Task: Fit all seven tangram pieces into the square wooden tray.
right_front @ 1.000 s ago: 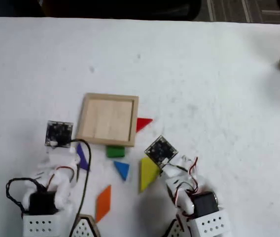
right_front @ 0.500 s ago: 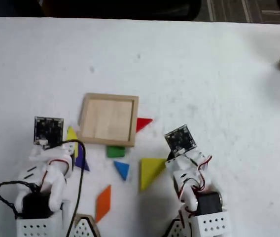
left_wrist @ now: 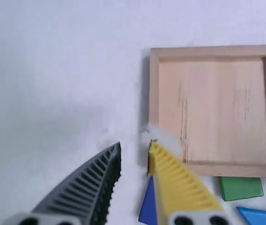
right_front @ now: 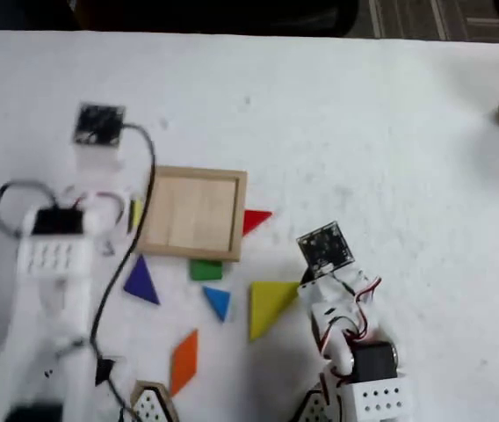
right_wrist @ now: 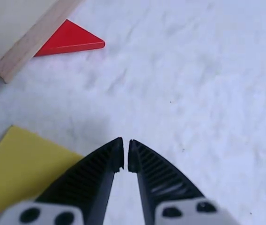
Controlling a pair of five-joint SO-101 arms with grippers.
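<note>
L wrist view: left gripper [left_wrist: 135, 145] parted by tray [left_wrist: 154, 93]; high: orange piece [right_front: 184, 360].

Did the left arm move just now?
Yes. In the high view the left arm has gone from beside the near left corner of the wooden tray to up past its far left corner.
</note>
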